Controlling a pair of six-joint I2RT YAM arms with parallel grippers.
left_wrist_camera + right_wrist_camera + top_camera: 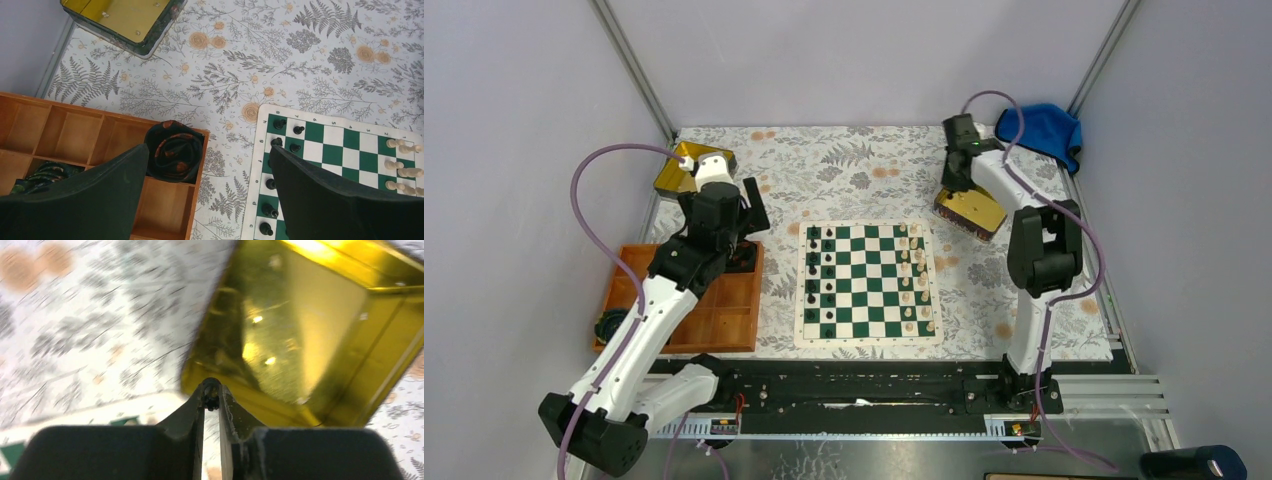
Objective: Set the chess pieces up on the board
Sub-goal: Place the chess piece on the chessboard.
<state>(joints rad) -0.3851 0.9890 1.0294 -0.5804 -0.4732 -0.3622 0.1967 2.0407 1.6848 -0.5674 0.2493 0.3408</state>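
1. My right gripper [210, 392] pinches a black piece [212, 401] at its tips, over the far-right tin [320, 315], likely bound for the board [869, 285].
2. My left gripper [209, 155] hangs wide open and empty over the tray [60, 130] edge.
3. Other black pieces [827, 285] fill the board's left columns.

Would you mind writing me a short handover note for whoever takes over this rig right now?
Left gripper: open, empty, over the orange tray's corner.
Right gripper: shut on a small black piece at the right-hand gold tin.
Done: black pieces stand in two files on the board's left-arm side, cream pieces opposite.
Left: set the held piece on the board.
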